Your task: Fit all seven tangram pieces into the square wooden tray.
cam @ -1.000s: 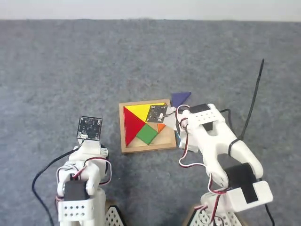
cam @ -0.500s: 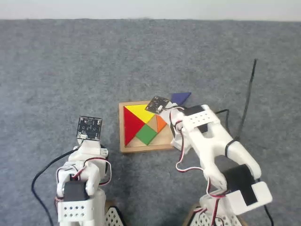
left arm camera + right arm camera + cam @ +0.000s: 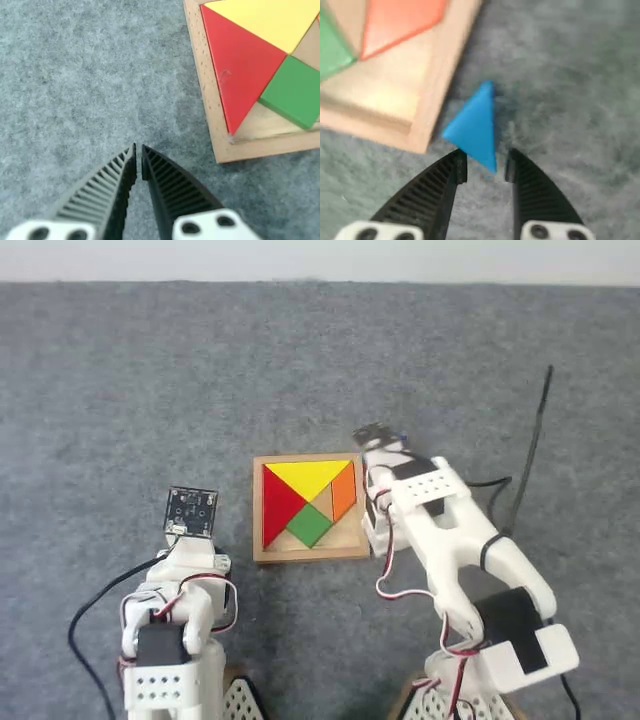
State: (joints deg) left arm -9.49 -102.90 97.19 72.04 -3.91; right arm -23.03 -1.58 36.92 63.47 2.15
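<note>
The wooden tray [image 3: 310,554] holds 4 pieces: a yellow triangle [image 3: 305,477], a red triangle [image 3: 280,508], a green square [image 3: 311,526] and an orange piece [image 3: 344,492]. A blue triangle [image 3: 475,127] lies on the carpet [image 3: 150,370], just beside the tray's edge. The right gripper [image 3: 485,166] stands apart around its tip. Near a tray corner, the left gripper [image 3: 138,152] is closed on nothing.

Both arms are white plastic shells around black servo blocks. The left arm [image 3: 170,615] carries a small black square circuit board [image 3: 190,512], looped red, black and white wires [image 3: 228,600] and a white base drilled with holes [image 3: 160,690]. The right arm [image 3: 455,540] has a white bracket dotted with small holes [image 3: 425,483] and a thin black cable [image 3: 533,450]. The left gripper [image 3: 138,147] and right gripper [image 3: 486,160] have black ribbed tapering fingers on white mounts with dark screw holes.
</note>
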